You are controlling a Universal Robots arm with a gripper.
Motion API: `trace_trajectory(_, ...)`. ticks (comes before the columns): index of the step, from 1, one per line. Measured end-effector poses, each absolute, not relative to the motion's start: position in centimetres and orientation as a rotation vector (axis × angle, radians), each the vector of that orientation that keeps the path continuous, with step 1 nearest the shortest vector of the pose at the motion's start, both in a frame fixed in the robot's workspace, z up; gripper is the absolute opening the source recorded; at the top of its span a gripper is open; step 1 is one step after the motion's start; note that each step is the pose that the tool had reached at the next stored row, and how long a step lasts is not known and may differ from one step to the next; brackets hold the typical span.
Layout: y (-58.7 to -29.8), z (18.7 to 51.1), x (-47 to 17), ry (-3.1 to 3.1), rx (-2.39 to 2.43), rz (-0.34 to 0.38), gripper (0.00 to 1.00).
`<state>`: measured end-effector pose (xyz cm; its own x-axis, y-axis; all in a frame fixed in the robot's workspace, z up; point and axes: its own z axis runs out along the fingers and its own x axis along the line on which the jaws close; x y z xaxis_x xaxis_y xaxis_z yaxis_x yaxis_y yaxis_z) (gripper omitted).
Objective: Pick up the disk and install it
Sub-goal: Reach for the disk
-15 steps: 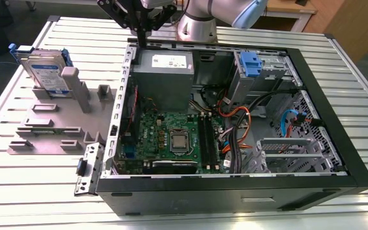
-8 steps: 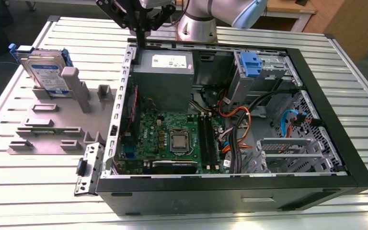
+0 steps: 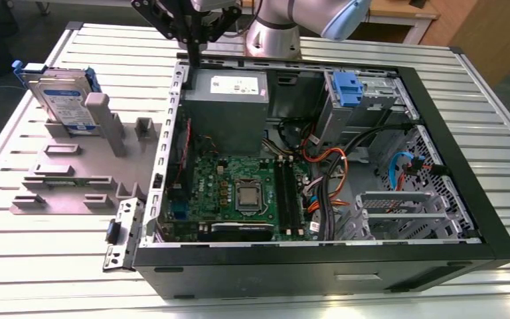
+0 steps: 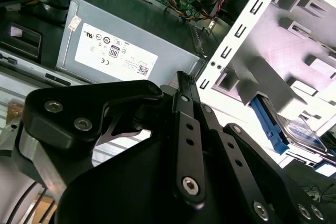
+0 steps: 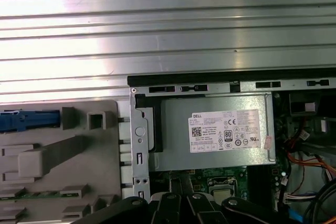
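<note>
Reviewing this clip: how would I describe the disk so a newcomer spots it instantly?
Beside the open computer case, on the exterior view's left, sits a grey slotted fixture. The disk stands on edge at its far end: a silver drive with a blue-and-white label in a blue frame. The blue clip inside the case carries no drive.

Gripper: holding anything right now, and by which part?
Nothing. The gripper hangs empty over the computer case's edge; the disk stands untouched in the grey holder.

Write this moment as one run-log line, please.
gripper: shut, empty, by case edge | disk: upright in grey rack, not held | install: not done
</note>
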<state>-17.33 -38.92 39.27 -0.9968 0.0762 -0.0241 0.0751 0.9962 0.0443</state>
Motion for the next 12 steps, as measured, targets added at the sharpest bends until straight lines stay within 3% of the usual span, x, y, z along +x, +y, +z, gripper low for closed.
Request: trace_trajectory(12, -38.9, 39.3, -18.4, 3.113, 0.118, 0.068, 0.11)
